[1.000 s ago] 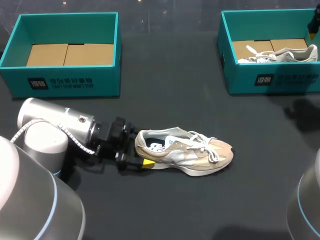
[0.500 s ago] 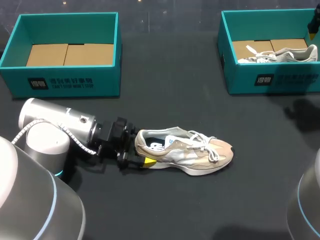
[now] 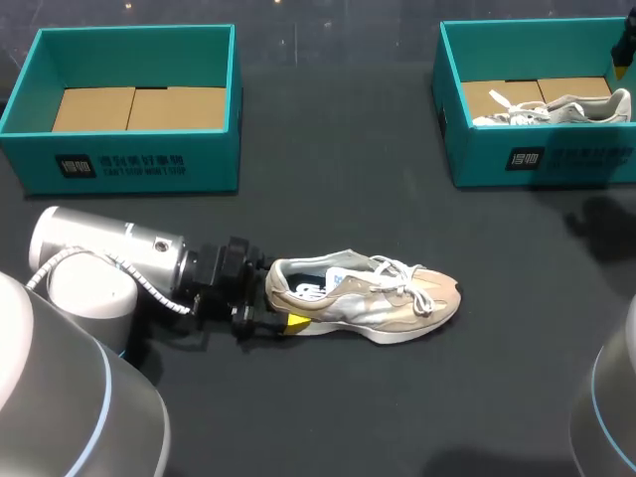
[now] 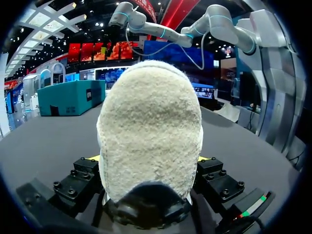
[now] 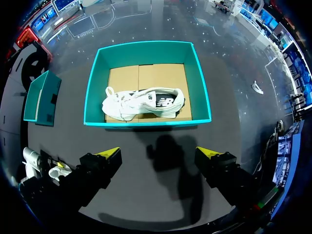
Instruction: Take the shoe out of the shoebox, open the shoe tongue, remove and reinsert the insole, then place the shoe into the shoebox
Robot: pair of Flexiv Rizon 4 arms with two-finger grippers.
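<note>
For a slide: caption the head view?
Left gripper holds the beige sneaker by its heel on the table; a white sneaker lies in the right shoebox.

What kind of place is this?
Likely a robot work table set up for shoe packing: a dark table holds a teal shoebox, a second shoebox with a white shoe inside, and the left arm's fingers grip a beige shoe by its heel.

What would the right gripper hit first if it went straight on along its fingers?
Most likely the white lace-up sneaker lying in the teal cardboard shoebox, or that box's near wall. The open right gripper hangs above them, and depth is hard to judge.
</note>
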